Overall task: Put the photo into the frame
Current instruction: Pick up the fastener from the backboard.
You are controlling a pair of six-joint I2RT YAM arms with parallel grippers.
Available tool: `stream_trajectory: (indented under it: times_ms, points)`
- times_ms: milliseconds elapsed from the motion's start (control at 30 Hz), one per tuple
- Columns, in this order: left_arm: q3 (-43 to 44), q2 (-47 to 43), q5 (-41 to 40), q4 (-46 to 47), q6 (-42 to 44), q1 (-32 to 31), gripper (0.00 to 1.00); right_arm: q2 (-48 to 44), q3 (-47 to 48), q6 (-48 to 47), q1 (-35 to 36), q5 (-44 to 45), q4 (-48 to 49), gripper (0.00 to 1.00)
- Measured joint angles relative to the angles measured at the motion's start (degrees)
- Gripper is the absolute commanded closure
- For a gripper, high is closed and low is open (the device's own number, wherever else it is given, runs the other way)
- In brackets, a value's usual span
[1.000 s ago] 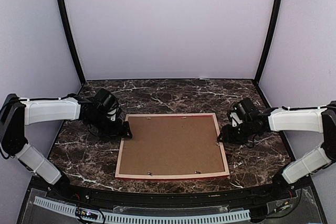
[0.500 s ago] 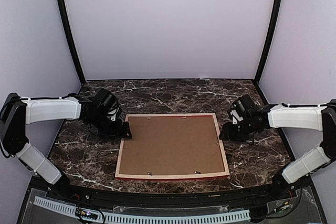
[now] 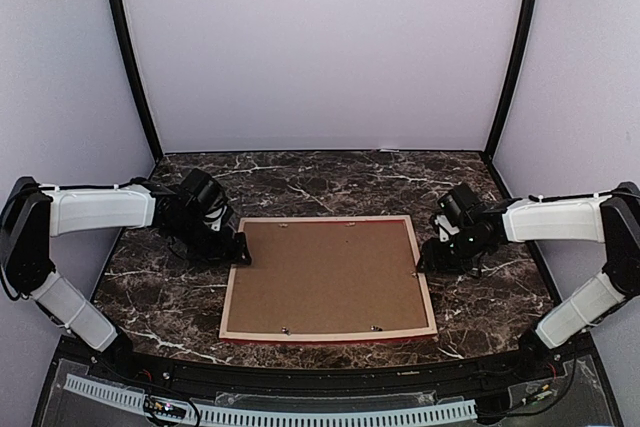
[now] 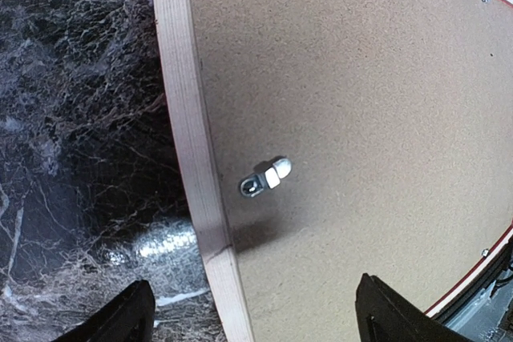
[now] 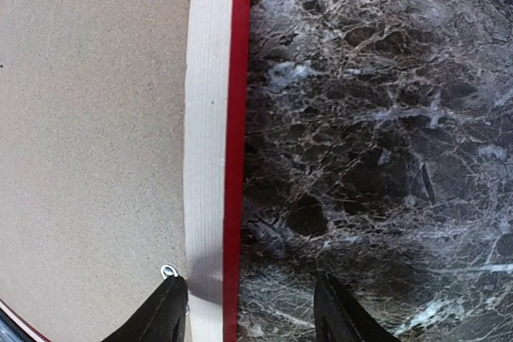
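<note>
Top view first. The frame (image 3: 330, 335) lies face down in the middle of the table (image 3: 330, 182), pale rails up, and the backing board (image 3: 325, 277) fills it. My left gripper (image 3: 240, 253) sits low at the frame's left rail, near the far corner. The right gripper (image 3: 424, 261) is at the right rail, roughly midway along it (both arms reach in from the sides).

Left wrist: the jaws stand wide apart and have hold of nothing. One finger (image 4: 120, 318) is over the marble and the other is over the board, with the pale rail running between them. A small metal clip (image 4: 264, 178) lies on the board just beside that rail.

Right wrist: the jaws are about half spread and straddle the right rail. One finger (image 5: 167, 314) is at the rail's inner edge, next to a tiny eyelet (image 5: 168, 271). The other finger (image 5: 341, 314) is over the marble, clear of the red outer edge, so I see no grip on the frame here either.
</note>
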Motion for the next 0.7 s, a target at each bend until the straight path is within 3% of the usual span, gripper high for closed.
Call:
stream_trajectory:
  times_ms: [700]
  points:
    - [0.0, 0.17, 0.0, -0.07, 0.22, 0.09, 0.11, 0.87, 0.0, -0.33, 2.16, -1.16, -0.33, 0.46]
